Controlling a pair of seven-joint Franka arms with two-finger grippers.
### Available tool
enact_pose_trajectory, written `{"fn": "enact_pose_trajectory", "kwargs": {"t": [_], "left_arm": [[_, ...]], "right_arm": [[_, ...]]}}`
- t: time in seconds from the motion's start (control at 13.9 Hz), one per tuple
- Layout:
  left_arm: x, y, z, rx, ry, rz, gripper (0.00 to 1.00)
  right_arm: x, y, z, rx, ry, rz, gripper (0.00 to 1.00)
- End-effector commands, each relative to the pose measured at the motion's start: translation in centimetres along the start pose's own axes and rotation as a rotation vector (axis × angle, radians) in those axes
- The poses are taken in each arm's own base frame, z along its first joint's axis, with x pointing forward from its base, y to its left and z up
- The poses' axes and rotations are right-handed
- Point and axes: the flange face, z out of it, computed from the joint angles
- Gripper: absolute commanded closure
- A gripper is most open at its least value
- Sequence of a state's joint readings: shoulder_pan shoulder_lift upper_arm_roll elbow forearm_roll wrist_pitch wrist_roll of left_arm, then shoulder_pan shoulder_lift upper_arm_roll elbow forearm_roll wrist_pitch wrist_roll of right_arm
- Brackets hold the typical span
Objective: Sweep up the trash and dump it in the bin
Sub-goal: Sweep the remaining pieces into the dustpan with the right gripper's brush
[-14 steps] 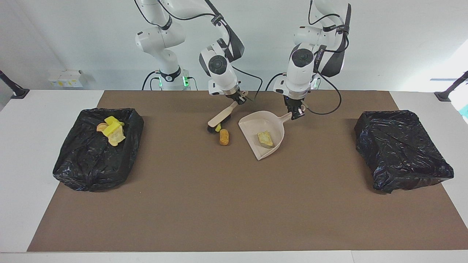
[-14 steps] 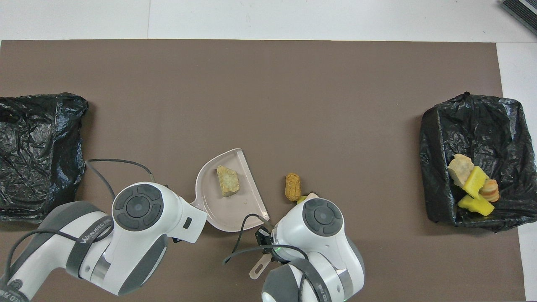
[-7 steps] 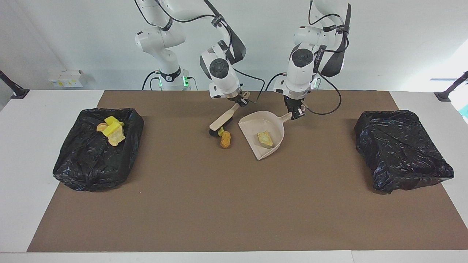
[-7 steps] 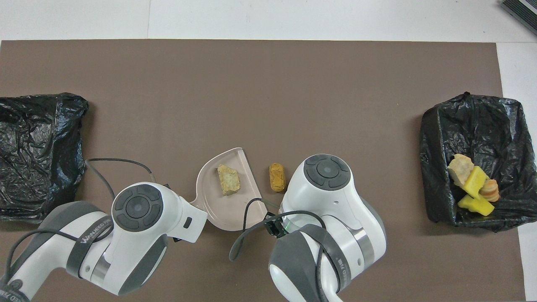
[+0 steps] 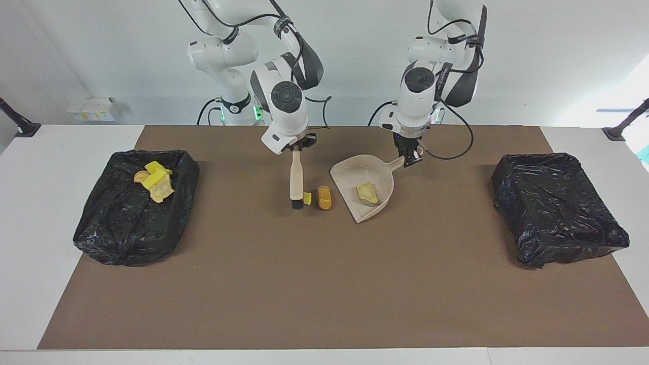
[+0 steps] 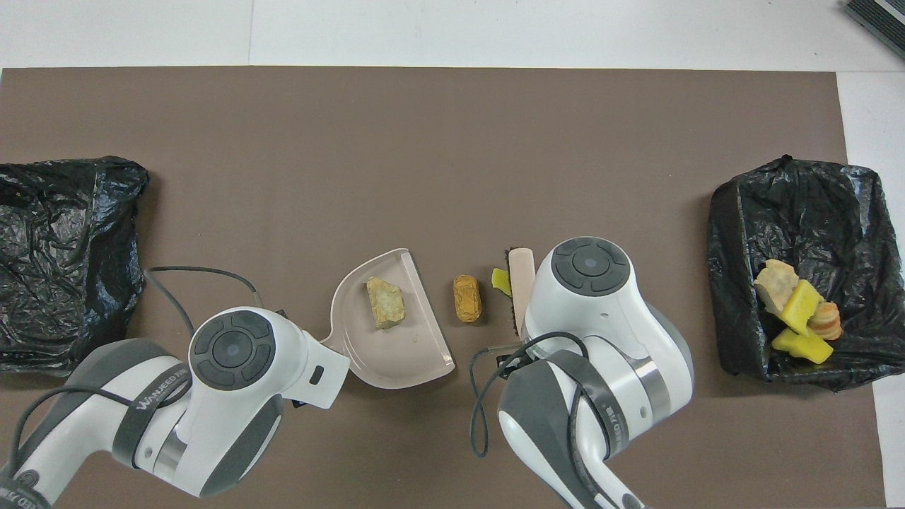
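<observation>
**Now: roll and wedge lie between brush and dustpan**

Centrally on the brown mat (image 5: 324, 284), the brown roll (image 5: 324, 197) lies flat, with a small yellow wedge (image 5: 307, 198) just beside it toward the right arm's end of the table. The wedge sits against the black bristles of the brush (image 5: 295, 182). One pastry piece (image 5: 367, 193) rests inside the dustpan (image 5: 377, 175), whose open mouth faces the roll; roll and pan lip are close but apart.

The right hand (image 5: 297, 148) is clamped on the top of the brush handle, the brush slanting low and forward with its bristles down at the mat. The left hand (image 5: 411, 157) is closed on the tip of the dustpan's handle, the pan lying on the mat.

More trash, yellow wedges and pastries (image 5: 154, 181), lies heaped in the black-lined bin (image 5: 127, 228) at the right arm's end. The other black-lined bin (image 5: 557, 213) stands at the left arm's end.

The facing view shows both grips and the brush's full length. From overhead, the arms' white housings cover both hands and most of the handle; only the brush head (image 6: 522, 279), the wedge (image 6: 501, 282), the roll (image 6: 467, 298) and the pan (image 6: 410, 353) show clearly. Whether the bristles actually press the mat is hard to judge; they seem to touch.
</observation>
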State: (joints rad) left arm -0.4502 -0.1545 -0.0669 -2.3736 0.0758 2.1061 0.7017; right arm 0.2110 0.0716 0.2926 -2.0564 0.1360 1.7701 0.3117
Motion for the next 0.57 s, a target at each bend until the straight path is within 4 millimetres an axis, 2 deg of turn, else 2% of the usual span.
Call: {"fn": "enact_pose_trajectory", "kwargs": {"t": [0.0,0.14,0.29,0.5], "left_arm": [[0.0,-0.6,-0.4,0.022,0.006,0.009,1.00],[0.0,-0.3,-0.4,0.015,-0.004,0.005,1.00],[0.4,0.2,-0.3,0.014,-0.008,-0.015,1.00],[0.4,0.0,-0.5,0.022,0.002,-0.018,1.00]], "right_arm": [[0.4,1.5,0.8,-0.046,0.029,-0.089,1.00],[1.0,2.1,1.7,-0.050,0.047,-0.087,1.00],[0.9,1.0,2.2,-0.054,0.053,-0.106,1.00],[0.1,-2.3,3.1,-0.067,0.064,-0.152,1.00]]}}
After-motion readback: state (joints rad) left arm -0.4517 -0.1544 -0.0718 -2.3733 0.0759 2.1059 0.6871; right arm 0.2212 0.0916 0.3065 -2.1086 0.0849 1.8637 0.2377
